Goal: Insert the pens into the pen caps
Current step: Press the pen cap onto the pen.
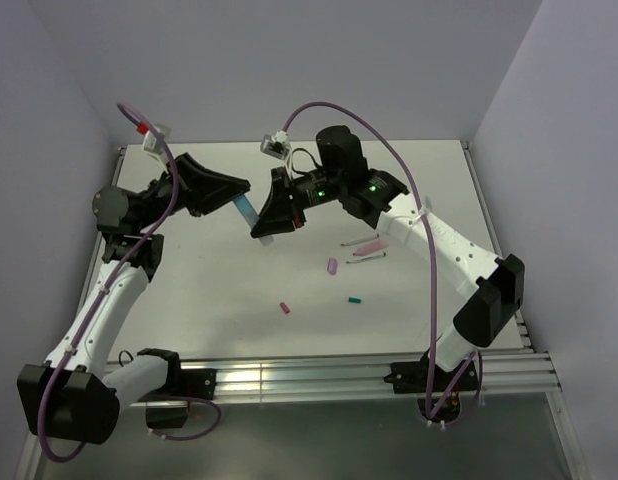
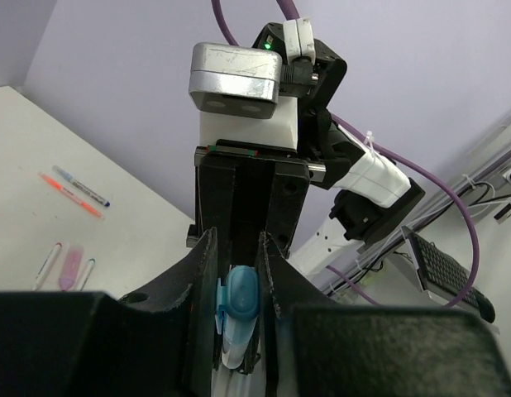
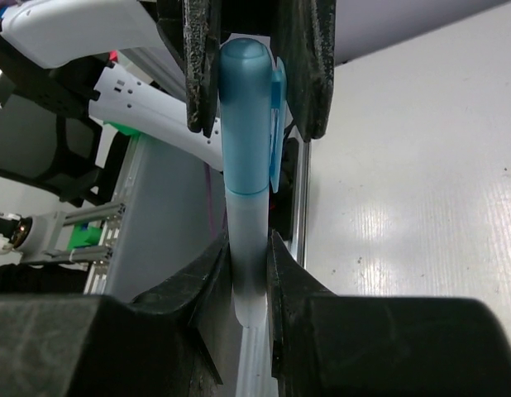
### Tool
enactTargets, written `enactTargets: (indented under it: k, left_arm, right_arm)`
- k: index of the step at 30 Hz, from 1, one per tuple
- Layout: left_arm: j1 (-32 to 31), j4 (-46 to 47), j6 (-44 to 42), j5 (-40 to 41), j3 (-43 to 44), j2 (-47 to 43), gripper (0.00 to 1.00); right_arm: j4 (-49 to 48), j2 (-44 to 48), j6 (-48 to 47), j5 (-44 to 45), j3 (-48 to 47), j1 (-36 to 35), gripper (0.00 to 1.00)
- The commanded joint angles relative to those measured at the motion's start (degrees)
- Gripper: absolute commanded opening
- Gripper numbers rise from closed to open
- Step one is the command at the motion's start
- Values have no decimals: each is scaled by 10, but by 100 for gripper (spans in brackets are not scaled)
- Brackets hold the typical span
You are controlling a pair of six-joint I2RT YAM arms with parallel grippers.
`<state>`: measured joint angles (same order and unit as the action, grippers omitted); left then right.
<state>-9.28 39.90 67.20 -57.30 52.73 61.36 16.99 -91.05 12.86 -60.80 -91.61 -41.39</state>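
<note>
A whitish pen (image 3: 245,231) with a light blue pen cap (image 3: 249,107) on its end is held in the air between my two grippers. My right gripper (image 3: 247,246) is shut on the pale barrel. My left gripper (image 2: 237,250) faces it, its fingers pressed against both sides of the light blue cap (image 2: 239,296). In the top view the grippers meet above the table's back middle, the left gripper (image 1: 239,197) and the right gripper (image 1: 262,222) on either side of the cap (image 1: 245,210). The pen's tip is hidden inside the cap.
On the table right of centre lie a pink pen (image 1: 367,245), thin pale pens (image 1: 366,258), a lilac cap (image 1: 332,266), a red cap (image 1: 285,308) and a teal cap (image 1: 355,299). The left wrist view shows an orange-red pen (image 2: 69,194) beside a purple-blue pen (image 2: 82,186).
</note>
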Motion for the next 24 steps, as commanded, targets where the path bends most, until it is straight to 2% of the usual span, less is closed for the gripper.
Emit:
enactTargets:
  k: [1,6,10,14,19,24]
  left_arm:
    - [-12,30,13,-10,-14,-4,0]
    - [-24,43,8,-30,-33,-5,0]
    - [-43,-3,-29,-50,-42,-10,0]
    - [-72,-59,-74,-43,-52,-20,0]
    - [-84,-74,-79,-46,-75,-25,0]
    - [-92,-19,-39,-49,-110,-34,0]
  right_arm:
    - [-48,-1,16,15,-23,-3,0]
    - [-76,-11,40,-8,-42,0,0]
    - [-73,-14,38,-13,-59,2,0]
    - [-39,-19,11,20,-75,3,0]
    - [-28,-11,-16,62,-84,5,0]
    - [-36,-14,-9,66,-111,28,0]
